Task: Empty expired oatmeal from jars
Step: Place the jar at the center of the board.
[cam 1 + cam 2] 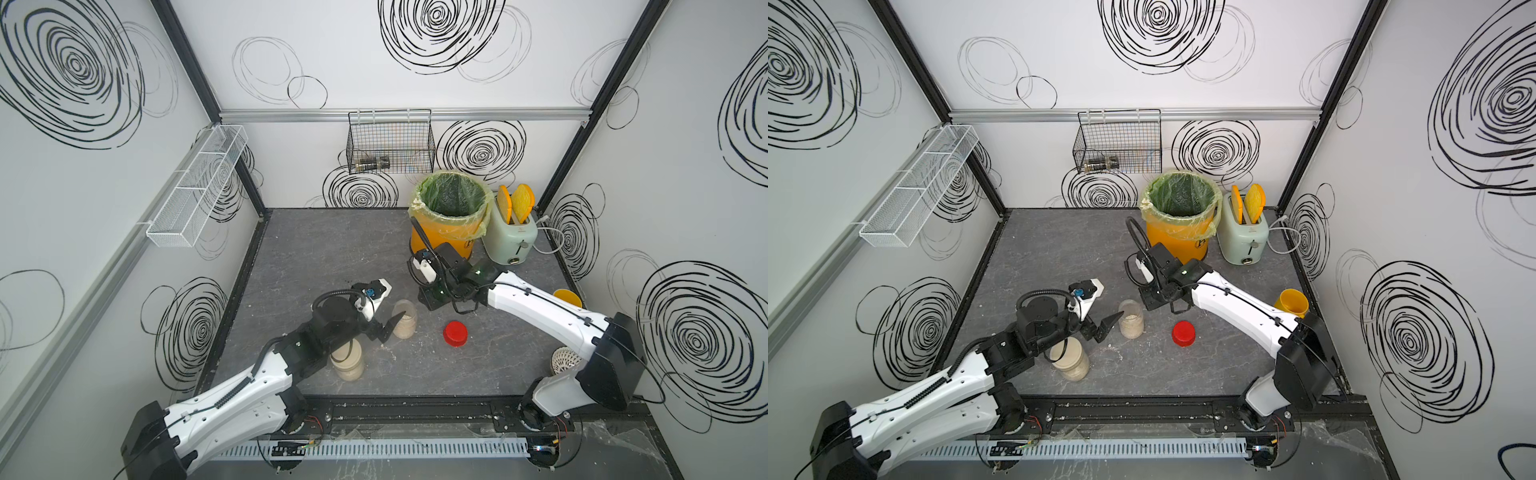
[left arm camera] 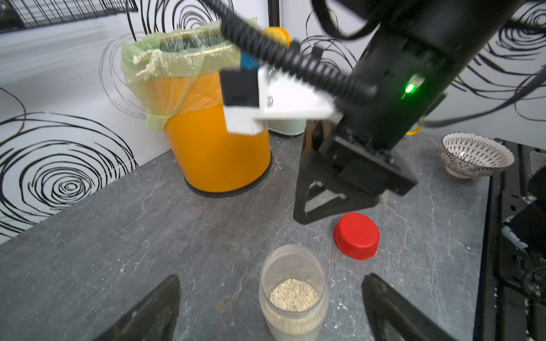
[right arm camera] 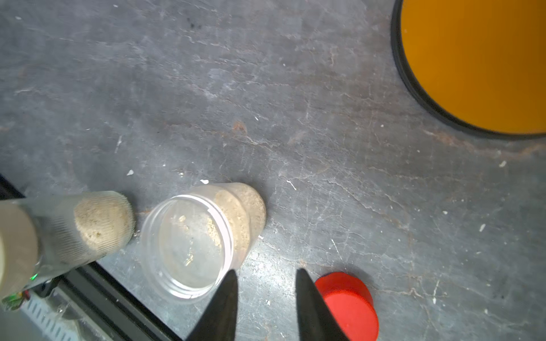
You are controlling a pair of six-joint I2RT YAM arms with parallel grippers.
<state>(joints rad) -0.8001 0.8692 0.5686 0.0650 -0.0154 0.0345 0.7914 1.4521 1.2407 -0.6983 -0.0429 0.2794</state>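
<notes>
Here the slim jar [image 1: 404, 319] stood upright and uncapped near the middle of the table [image 1: 299, 249], with oatmeal [image 2: 294, 290] filling its lower part. The left jaws were spread wide and held nothing. In the left wrist view the jar sat between their two fingers [image 2: 153, 310], with a gap on each side and touching neither. The cap [image 1: 455, 333], red, lay flat on the table just beside the jar, on the right arm's side. The right jaws stood a little apart and empty, pointing down over the bare table between jar and cap; they did not touch the table. The wide jar [image 1: 348, 360], lid on and partly filled with oatmeal, stood under the left arm, near the slim jar. The bin [image 1: 451, 212] stood well behind.
</notes>
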